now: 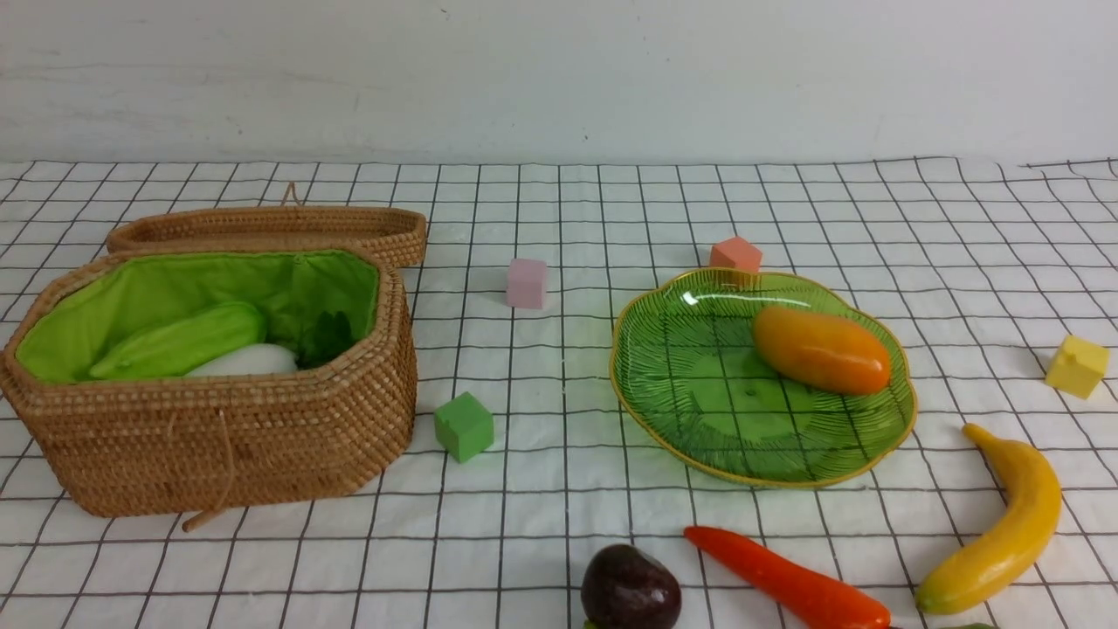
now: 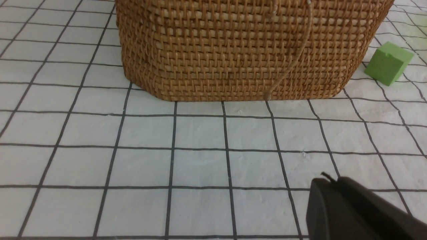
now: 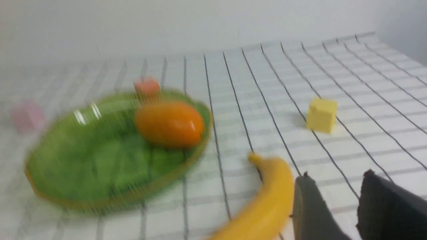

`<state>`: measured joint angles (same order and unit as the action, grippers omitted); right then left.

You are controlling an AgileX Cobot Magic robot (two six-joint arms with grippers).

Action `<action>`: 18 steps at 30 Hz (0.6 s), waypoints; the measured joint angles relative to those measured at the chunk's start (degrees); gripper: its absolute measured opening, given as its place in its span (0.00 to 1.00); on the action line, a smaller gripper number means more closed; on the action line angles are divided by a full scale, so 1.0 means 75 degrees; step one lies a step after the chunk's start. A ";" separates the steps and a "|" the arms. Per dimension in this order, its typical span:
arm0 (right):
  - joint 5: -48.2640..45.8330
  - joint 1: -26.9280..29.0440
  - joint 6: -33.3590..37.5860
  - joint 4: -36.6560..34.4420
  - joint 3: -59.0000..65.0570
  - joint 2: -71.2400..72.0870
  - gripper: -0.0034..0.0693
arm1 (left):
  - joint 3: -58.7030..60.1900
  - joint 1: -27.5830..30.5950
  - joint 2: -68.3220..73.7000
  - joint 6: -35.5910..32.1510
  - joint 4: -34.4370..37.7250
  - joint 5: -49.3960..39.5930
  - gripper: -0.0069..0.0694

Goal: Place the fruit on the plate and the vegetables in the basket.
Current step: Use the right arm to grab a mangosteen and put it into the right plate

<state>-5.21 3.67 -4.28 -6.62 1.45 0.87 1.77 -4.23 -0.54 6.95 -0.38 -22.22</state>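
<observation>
- Mango (image 1: 821, 349), orange-yellow oval toy, set on translucent green gold-rimmed glass plate (image 1: 690, 411).
- Curved yellow banana (image 1: 1004, 533) near checked tablecloth (image 1: 559, 218) front-right corner, beside right gripper (image 3: 343, 206), fingers (image 3: 310, 213) parted, empty.
- Left gripper (image 2: 328, 190) closed tight, empty.

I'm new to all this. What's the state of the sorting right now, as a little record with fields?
In basket: ridged green vegetable, white radish
On plate: mango
Loose on cloth: banana, purple fruit, red chili pepper
Extras: pink cube, orange cube, green cube, yellow cube
Left pincer: shut, holding nothing
Right pincer: open, beside banana
</observation>
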 joint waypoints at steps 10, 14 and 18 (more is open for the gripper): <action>0.1961 0.0000 -0.2058 -0.0987 -0.0459 0.0000 0.38 | 0.0000 0.0000 0.0000 0.0000 0.0000 0.0000 0.12; 0.0899 0.0000 -0.2242 -0.0953 -0.1893 -0.0450 0.38 | 0.0000 0.0000 0.0000 0.0000 0.0000 0.0000 0.13; -0.0825 0.0000 -0.1890 -0.0755 -0.3890 -0.1897 0.38 | 0.0000 0.0000 0.0000 0.0000 0.0000 0.0000 0.13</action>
<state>-11.40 3.67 -18.46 -12.29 -27.73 -13.35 1.77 -4.23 -0.54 6.95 -0.38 -22.22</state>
